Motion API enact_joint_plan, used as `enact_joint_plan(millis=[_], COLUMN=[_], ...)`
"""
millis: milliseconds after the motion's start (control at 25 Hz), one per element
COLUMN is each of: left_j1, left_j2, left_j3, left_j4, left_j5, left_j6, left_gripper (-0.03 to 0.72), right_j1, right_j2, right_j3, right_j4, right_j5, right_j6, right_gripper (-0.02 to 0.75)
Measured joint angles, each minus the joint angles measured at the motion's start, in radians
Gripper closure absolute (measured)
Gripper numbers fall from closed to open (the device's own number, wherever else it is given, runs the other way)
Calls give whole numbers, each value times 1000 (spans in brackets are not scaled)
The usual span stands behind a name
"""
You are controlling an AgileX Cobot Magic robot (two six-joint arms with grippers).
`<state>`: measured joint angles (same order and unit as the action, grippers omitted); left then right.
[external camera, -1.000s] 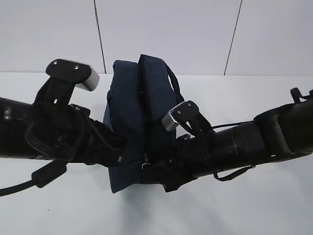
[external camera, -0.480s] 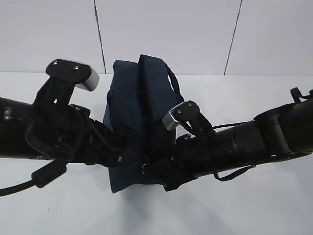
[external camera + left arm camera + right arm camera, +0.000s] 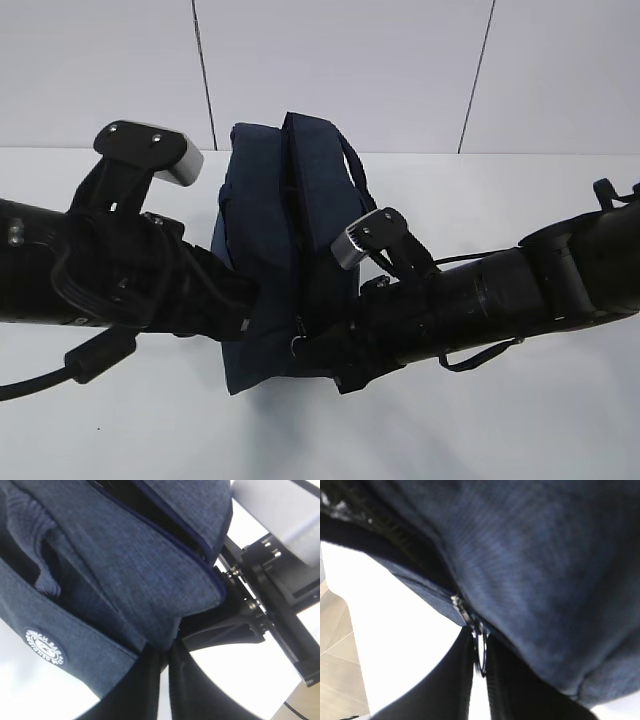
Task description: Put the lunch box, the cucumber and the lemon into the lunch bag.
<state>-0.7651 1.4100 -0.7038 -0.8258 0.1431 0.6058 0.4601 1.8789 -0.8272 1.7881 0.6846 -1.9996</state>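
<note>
The lunch bag (image 3: 285, 250) stands upright near the middle of the table (image 3: 560, 420), its zipper seam running up the side that faces the near edge. Both arms meet at the base of that side.

The left gripper (image 3: 162, 680) has its fingers pressed together on a fold of the bag's navy fabric at the lower corner. The hold looks meant to anchor the bag so it does not slide or tip while the zipper is worked.

The right gripper (image 3: 479, 680) has its fingers drawn nearly together around the metal ring pull (image 3: 480, 650), which hangs from the slider at the bottom end of the zipper. The ring sits in the narrow slot between the dark fingers, so they appear to be pinching it.

In the left wrist view a dark gap shows along part of the seam, so the bag seems at least partly unzipped.

The lunch box, the cucumber and the lemon appear in none of the views; whether they are already inside the bag or lie outside the views cannot be told.
</note>
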Motion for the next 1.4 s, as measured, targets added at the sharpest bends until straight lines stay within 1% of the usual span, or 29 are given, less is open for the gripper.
enact_joint_plan(millis=[360, 560, 1040, 1120, 1200, 1400], left_j1=[0, 0, 0, 0, 0, 0], left_j2=[0, 0, 0, 0, 0, 0], left_j3=[0, 0, 0, 0, 0, 0], left_j4=[0, 0, 0, 0, 0, 0], left_j5=[0, 0, 0, 0, 0, 0], left_j6=[0, 0, 0, 0, 0, 0], left_gripper=[685, 685, 685, 685, 685, 685], right_j1=[0, 0, 0, 0, 0, 0], right_j2=[14, 40, 40, 40, 40, 40], right_j3=[0, 0, 0, 0, 0, 0], right_j4=[-7, -8, 11, 11, 13, 15], right_j5=[0, 38, 44, 35, 30, 29], right_j6=[7, 24, 29, 32, 32, 36], right_gripper=[642, 641, 641, 657, 713, 717])
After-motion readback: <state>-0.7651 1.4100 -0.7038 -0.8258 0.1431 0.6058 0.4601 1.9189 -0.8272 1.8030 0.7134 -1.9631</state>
